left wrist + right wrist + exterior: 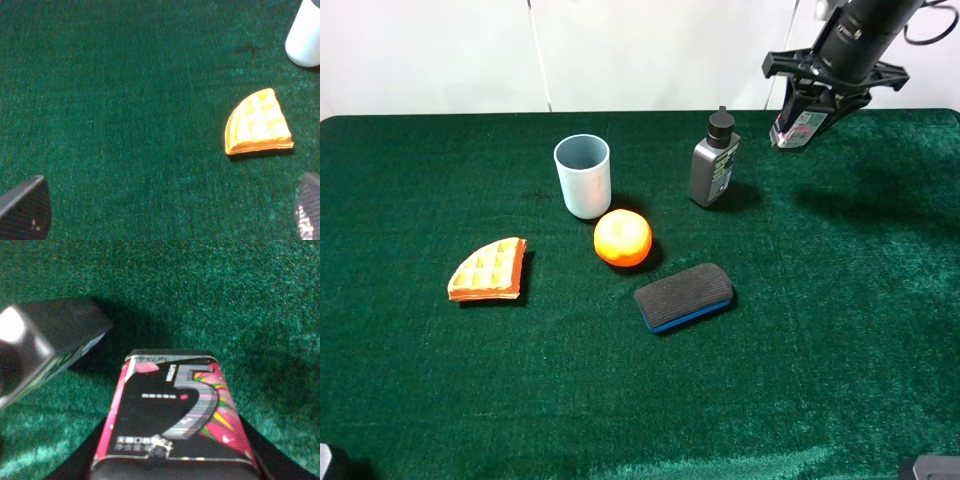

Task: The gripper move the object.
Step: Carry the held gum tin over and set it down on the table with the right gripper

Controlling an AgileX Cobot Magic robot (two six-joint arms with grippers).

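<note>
The object, a small squat bottle with a pink, green and white label (798, 128), hangs above the green table at the back right. My right gripper (812, 105), a black claw, is shut on it. In the right wrist view the bottle (175, 415) fills the lower middle, showing a large "5", with dark fingers (75, 467) on both sides of it. My left gripper (170, 215) is open and empty over bare cloth; only its two fingertips (25, 207) show. It is out of the exterior high view.
A taller grey bottle with a black cap (715, 160) stands just left of the held bottle; it also shows in the right wrist view (45, 345). A pale blue cup (583, 175), an orange (622, 238), a waffle wedge (488, 270) and a board eraser (684, 296) lie mid-table.
</note>
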